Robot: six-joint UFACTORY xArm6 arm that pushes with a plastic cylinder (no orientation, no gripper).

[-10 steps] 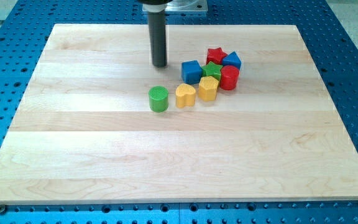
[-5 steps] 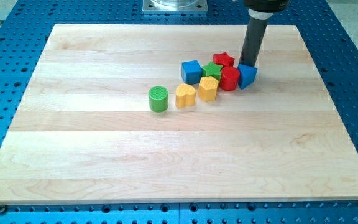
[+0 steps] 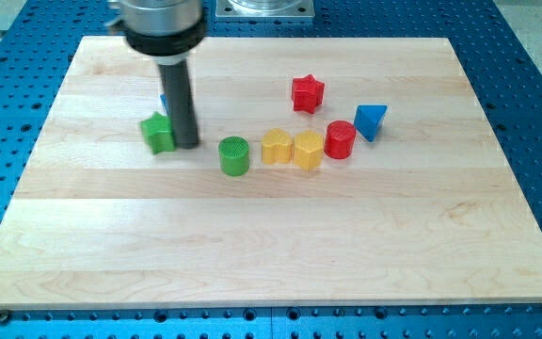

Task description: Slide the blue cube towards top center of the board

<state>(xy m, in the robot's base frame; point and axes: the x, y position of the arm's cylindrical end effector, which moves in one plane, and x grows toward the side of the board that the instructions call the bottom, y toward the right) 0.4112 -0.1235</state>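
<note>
The blue cube (image 3: 164, 100) is almost hidden behind my rod; only a thin blue edge shows at the rod's left side, at the board's upper left. My tip (image 3: 187, 145) rests on the board just right of a green star-like block (image 3: 158, 132), touching or nearly touching it. The cube lies just above that green block.
A green cylinder (image 3: 234, 155), a yellow heart (image 3: 276, 148), a yellow hexagon (image 3: 308, 149) and a red cylinder (image 3: 340, 139) form a row right of my tip. A blue triangular block (image 3: 370, 121) lies further right, and a red star (image 3: 307, 93) lies above the yellow hexagon. The wooden board (image 3: 271, 254) sits on a blue perforated table.
My rod has moved from the cluster's right side to the board's upper left. The blue cube and the green star have shifted left with it, and the cluster has spread apart.
</note>
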